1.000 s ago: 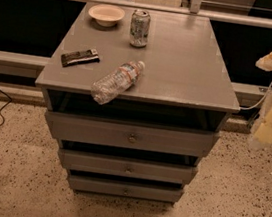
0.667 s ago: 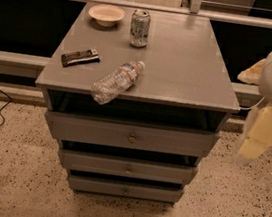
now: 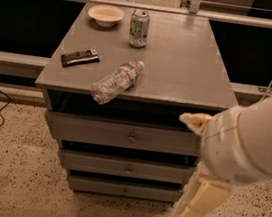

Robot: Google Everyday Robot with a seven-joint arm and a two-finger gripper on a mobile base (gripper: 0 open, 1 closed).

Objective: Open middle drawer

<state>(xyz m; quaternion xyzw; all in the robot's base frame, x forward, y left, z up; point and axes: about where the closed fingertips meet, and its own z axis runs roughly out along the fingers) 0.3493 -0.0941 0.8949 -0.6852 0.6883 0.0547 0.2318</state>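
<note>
This looks like a robot test area in an office building, not a home. A grey cabinet stands alone on a speckled stone floor, with black cables trailing left of it and a metal-and-glass railing behind it. The gripper, on a white arm, hangs right of the cabinet's front.

Grey cabinet top, bowl, can, bottle, wrapper, tool front-right
</note>
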